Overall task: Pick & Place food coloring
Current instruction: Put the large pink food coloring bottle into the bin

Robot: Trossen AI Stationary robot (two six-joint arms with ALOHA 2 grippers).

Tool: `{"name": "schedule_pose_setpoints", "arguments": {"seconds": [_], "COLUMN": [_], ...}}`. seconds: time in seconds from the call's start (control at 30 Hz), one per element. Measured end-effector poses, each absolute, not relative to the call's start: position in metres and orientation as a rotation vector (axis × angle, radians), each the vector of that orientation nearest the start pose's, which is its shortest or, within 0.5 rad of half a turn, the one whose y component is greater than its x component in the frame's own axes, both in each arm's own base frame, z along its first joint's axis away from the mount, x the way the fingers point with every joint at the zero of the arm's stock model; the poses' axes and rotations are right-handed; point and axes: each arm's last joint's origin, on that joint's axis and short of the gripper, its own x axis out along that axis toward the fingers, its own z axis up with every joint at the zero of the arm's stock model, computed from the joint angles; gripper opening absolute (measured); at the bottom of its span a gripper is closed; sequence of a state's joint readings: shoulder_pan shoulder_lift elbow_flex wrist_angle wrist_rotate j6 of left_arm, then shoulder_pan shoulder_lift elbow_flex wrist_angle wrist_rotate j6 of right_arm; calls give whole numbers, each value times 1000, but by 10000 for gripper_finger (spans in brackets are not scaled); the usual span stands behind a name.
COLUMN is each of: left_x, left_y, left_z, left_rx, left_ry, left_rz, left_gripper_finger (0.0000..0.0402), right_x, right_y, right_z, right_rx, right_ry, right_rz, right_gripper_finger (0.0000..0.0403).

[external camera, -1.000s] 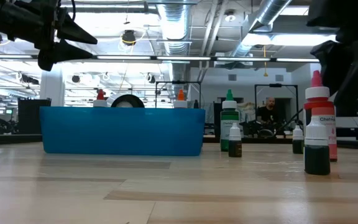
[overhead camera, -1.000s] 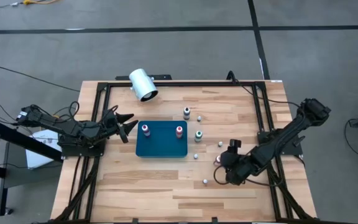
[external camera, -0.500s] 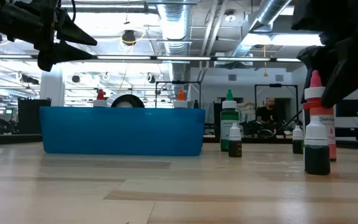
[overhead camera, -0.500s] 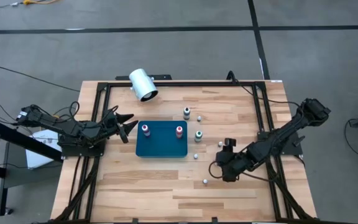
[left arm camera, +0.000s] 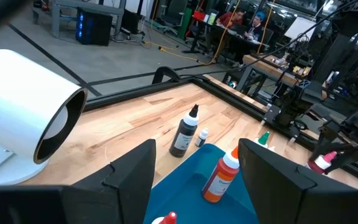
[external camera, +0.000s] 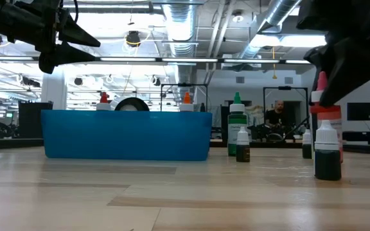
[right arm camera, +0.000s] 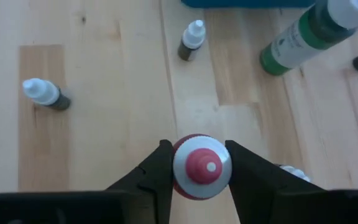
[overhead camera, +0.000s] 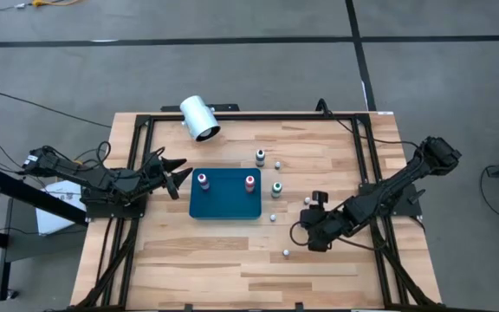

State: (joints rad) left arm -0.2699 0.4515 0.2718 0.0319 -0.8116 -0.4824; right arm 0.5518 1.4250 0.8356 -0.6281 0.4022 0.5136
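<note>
Right gripper (right arm camera: 202,167) is reaching down over the right half of the table (overhead camera: 232,260), its two fingers (right arm camera: 159,168) pressing against either side of a pink-topped bottle (right arm camera: 201,168) of food coloring. The bottle is standing upright between them, cap facing the wrist camera; in the low view it is showing at (external camera: 322,106) beneath the dark arm. It is sitting well to the right of the teal tray (overhead camera: 225,204).

Left gripper (overhead camera: 177,176) is hovering off the tray's left edge, fingers spread, nothing between them.

Two bottles are standing inside the tray: a red-topped one (overhead camera: 202,180) at its left and an orange-topped one (overhead camera: 250,181) at its right. Just outside the tray's right edge, a green bottle (overhead camera: 277,187) is standing upright (green cap, dark body). A dark-topped bottle (overhead camera: 260,157) is sitting beyond the tray's far right corner. Small whitish droppers are dotting the wood near the right gripper, one at (overhead camera: 286,253), another at (overhead camera: 273,217).

A large white cylinder (overhead camera: 199,118) is lying on its side at the table's far edge.
</note>
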Motion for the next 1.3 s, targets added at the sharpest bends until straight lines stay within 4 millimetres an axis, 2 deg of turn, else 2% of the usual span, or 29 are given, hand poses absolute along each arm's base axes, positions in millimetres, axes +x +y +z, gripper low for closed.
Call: {"name": "schedule_pose_setpoints", "arguments": {"seconds": [0.27, 0.73, 0.97, 1.3], "left_x": [122, 122, 122, 122], "left_y": [-12, -12, -12, -12], "left_z": [221, 221, 221, 217], "left_rx": [-393, -393, -391, -370], "left_ry": [-5, -4, -1, 33], "left_rz": [560, 560, 560, 567], "left_gripper_finger": [220, 220, 220, 220], "right_x": [220, 218, 210, 207], "right_y": [115, 95, 80, 68], "right_z": [194, 216, 241, 285], "right_rx": [-98, -69, 33, 223], "right_ry": [1074, 1029, 939, 634], "right_rz": [-143, -95, -51, 111], "right_gripper_finger": [119, 114, 114, 114]}}
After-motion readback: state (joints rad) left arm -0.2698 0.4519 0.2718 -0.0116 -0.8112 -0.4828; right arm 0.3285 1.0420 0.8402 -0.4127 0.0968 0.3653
